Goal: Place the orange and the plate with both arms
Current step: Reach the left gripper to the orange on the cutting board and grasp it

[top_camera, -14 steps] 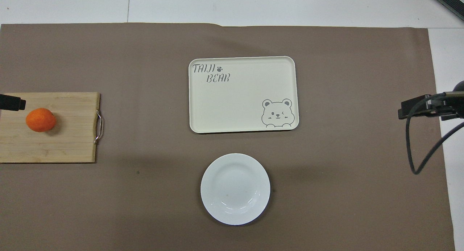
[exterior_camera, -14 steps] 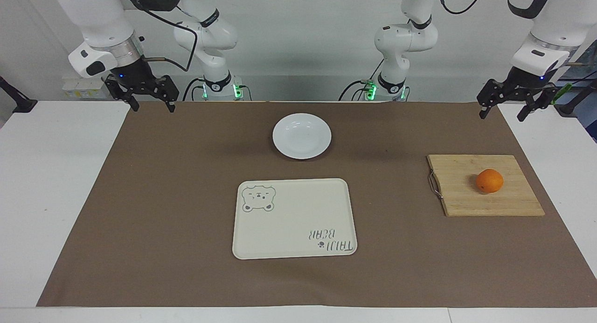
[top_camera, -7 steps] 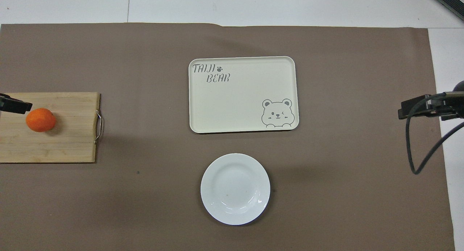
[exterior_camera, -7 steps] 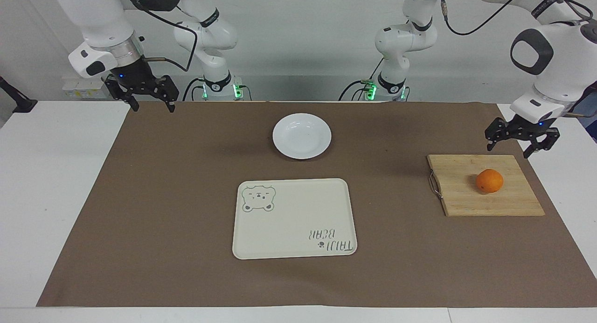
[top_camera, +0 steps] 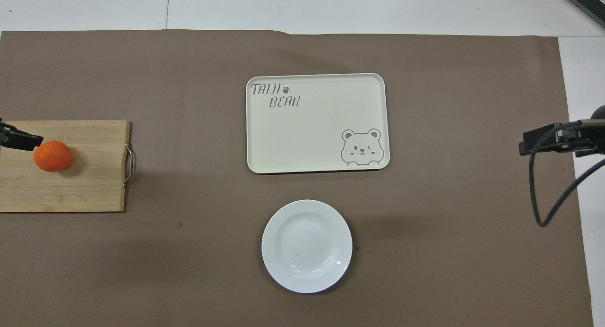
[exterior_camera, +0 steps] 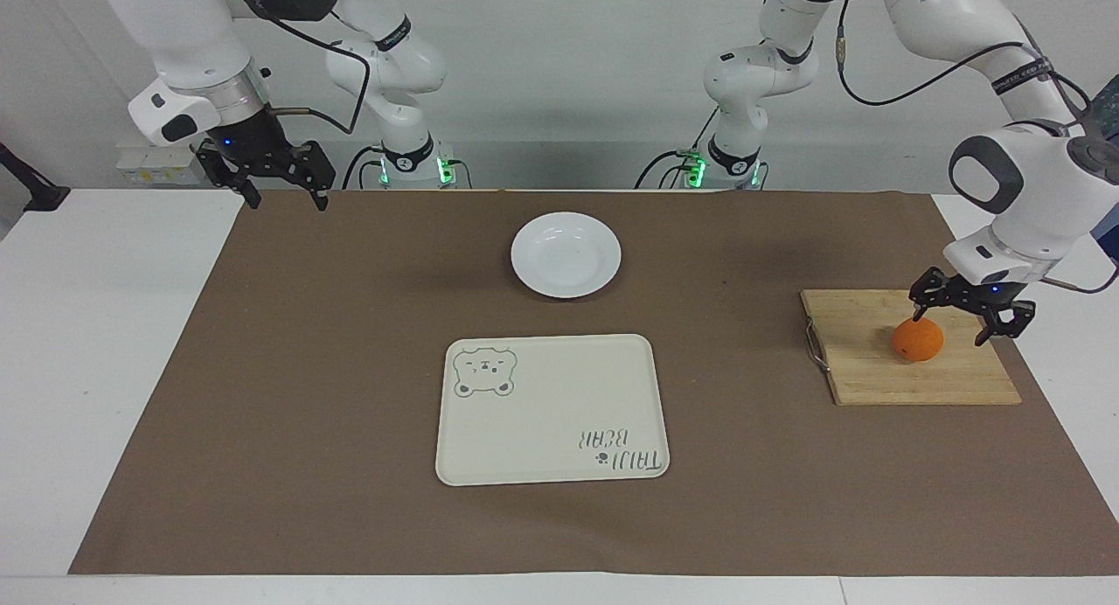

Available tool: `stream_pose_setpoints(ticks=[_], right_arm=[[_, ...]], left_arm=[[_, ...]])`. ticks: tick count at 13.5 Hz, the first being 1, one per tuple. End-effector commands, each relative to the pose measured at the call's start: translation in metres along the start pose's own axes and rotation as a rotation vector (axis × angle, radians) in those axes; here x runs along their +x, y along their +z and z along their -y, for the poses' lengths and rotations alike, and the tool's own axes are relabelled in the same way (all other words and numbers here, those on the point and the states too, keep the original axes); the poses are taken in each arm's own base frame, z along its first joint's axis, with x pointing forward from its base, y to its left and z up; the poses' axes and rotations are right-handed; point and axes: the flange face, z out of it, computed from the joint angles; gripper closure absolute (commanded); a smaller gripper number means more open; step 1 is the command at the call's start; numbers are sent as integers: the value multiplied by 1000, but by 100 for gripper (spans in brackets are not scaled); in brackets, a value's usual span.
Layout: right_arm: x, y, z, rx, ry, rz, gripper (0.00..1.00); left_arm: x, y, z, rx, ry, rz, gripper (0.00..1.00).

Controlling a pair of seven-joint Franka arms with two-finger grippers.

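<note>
While the right gripper (exterior_camera: 280, 188) is waiting spread over the mat's side edge, the left gripper (exterior_camera: 953, 321), fingers apart, is hanging just above the orange (exterior_camera: 917, 339) on the board (exterior_camera: 865, 360). Step 1, grasping, seems underway; next it needs centring, lowering, closing. The plate (exterior_camera: 566, 254) is sitting untouched mid-table.

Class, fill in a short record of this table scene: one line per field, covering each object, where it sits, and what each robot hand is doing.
Orange: on the cutting board, toward the left arm's end of the table
Plate: bare, on the brown mat, nearer the robots than the tray
Tray: cream, bear drawing, nothing on it
Left hand: open, low over the orange, not gripping it
Right hand: open, waiting above the middle of the mat's edge at the right arm's end
</note>
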Motion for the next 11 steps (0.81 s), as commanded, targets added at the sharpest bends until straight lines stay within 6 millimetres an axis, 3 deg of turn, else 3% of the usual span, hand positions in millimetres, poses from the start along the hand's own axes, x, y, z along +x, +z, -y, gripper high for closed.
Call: stream_pose_setpoints(ticks=[1, 4, 7, 11], right_arm=[[-6, 0, -3, 1, -14, 4, 0], [-6, 0, -3, 1, -14, 4, 0], [-6, 0, -3, 1, -14, 4, 0], [-6, 0, -3, 1, -14, 4, 0]], left_arm=[[-6, 24, 0, 8, 68, -12, 0], [-11, 43, -7, 4, 78, -6, 0], [-17, 48, -11, -3, 113, 4, 0], [-36, 69, -12, -25, 143, 24, 0]])
